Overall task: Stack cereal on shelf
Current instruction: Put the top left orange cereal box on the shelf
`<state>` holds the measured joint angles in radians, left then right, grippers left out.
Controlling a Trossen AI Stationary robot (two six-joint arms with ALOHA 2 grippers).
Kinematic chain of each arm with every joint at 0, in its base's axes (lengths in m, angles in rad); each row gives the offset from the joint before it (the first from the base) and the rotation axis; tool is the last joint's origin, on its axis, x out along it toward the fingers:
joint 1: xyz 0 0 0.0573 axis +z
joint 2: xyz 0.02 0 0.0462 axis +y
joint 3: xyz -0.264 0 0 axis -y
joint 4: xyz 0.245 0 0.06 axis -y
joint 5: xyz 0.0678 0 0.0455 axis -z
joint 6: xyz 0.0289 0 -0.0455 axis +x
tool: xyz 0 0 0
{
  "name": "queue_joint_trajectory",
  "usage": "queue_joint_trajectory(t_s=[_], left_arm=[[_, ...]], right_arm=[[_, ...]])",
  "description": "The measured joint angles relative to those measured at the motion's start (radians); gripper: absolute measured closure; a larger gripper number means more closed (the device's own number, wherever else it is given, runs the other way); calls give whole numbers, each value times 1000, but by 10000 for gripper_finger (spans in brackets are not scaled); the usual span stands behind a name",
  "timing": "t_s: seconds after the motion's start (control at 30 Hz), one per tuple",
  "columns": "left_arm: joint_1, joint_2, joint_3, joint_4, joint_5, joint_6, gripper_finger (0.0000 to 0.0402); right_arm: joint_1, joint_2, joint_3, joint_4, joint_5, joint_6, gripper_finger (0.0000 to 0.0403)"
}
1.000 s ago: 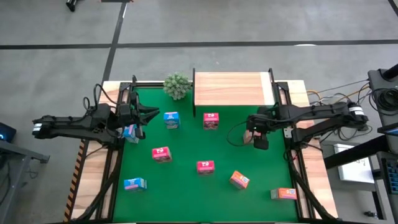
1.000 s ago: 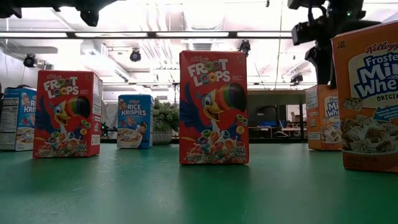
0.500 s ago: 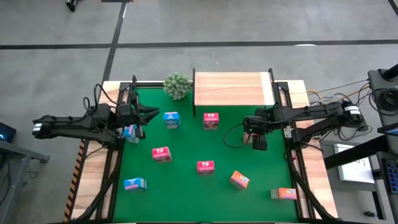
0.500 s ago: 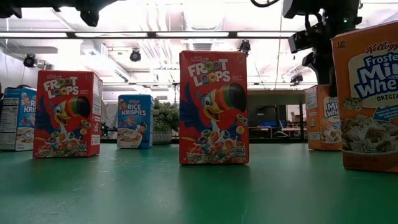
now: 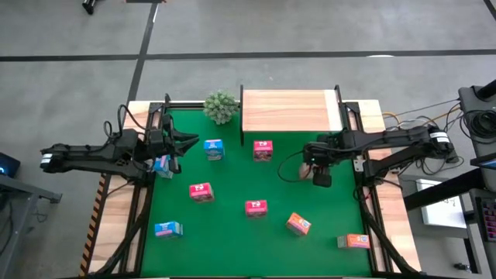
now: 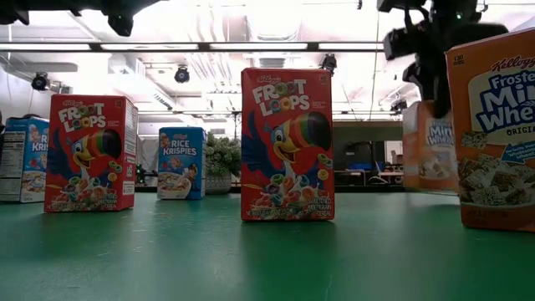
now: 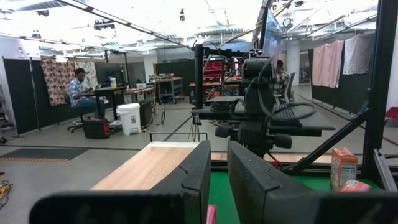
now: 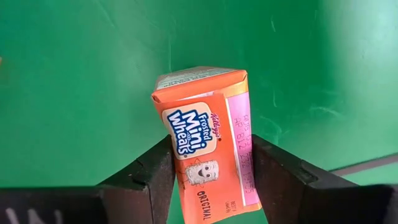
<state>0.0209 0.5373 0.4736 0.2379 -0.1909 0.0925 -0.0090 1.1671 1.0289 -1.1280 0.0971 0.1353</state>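
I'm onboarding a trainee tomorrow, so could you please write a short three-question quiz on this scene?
1. True or false: the wooden shelf already has a cereal box on it.
2. Which box sits between the right hand's fingers? A) blue Rice Krispies box B) orange Mini-Wheats box C) red Froot Loops box
3. Fill in: the small green plant stands beside the shelf's ____ end, seen from above.

Key
1. False: its board is bare.
2. B: the right wrist view shows it with a finger on each side.
3. Left. The left hand is over the table's left edge, high above a blue box.
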Motion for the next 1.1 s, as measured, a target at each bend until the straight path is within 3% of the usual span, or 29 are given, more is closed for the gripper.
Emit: queue_joint_trajectory(t_s=[0.37,0.6,1.1], left_arm=[[0,0,0,0,0,0,365],[0,-2,0,8,0,24,365],[0,4,0,-2,0,34,365]], right_arm=[[0,0,273,-98,4,74,227],[-21,76,475,-87,136,71,227],[-261,381,926,-157,139,-225,227]])
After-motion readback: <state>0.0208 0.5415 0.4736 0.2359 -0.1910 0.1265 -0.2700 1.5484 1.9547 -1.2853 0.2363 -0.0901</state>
